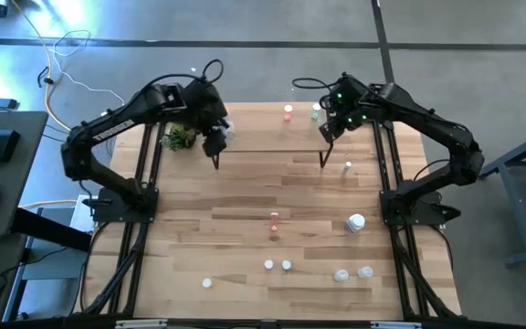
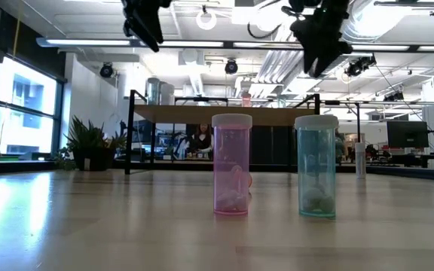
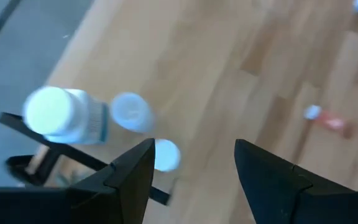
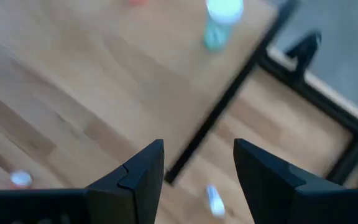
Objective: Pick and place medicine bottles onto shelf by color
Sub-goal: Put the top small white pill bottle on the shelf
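Note:
The shelf (image 1: pixel 272 128) stands along the table's far edge. A pink bottle (image 1: pixel 288 112) and a green bottle (image 1: pixel 316 111) stand on it. My left gripper (image 1: pixel 215 153) hangs open above the shelf's left part, with nothing between its fingers. In its wrist view, white bottles (image 3: pixel 61 112) stand close together by the shelf's black frame. My right gripper (image 1: pixel 325 153) hangs open above the shelf's right part, also empty. The green bottle (image 4: pixel 219 22) shows beyond its fingers. More bottles stand on the table: a pink one (image 1: pixel 274 219), a large white one (image 1: pixel 355 222) and several small ones (image 1: pixel 277 265).
A green plant (image 1: pixel 179 137) sits at the shelf's left end, under my left arm. A slim white bottle (image 1: pixel 347 167) stands just in front of the shelf on the right. In the low view, a pink bottle (image 2: pixel 232 175) and a teal bottle (image 2: pixel 316 177) stand close to the camera.

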`<act>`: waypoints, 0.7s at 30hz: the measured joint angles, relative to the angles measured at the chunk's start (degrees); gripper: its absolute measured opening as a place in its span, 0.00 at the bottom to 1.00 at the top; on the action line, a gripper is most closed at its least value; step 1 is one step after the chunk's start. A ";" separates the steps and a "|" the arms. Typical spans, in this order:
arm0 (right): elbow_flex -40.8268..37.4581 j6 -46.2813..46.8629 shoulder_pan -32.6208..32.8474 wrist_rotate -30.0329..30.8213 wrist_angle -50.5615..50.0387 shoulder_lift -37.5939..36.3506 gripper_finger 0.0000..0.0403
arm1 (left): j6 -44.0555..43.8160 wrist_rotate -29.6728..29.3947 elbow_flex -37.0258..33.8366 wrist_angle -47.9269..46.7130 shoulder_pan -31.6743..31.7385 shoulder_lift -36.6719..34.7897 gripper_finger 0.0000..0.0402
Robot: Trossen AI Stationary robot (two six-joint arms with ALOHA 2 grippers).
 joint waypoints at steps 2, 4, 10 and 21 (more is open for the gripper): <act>-0.05 0.99 0.02 0.00 -3.00 0.00 0.46 | -1.08 1.97 -3.48 2.28 -0.52 -2.56 0.52; -0.05 1.42 0.23 0.02 -4.98 0.00 0.46 | -2.35 3.66 -7.92 5.56 -0.92 -5.37 0.52; -0.07 2.45 1.01 0.15 -10.91 0.00 0.46 | -6.01 5.19 -19.29 13.54 -1.77 -12.19 0.52; -11.28 7.49 2.25 2.43 -12.16 -7.79 0.46 | -10.55 5.63 -30.29 19.05 -2.91 -20.06 0.52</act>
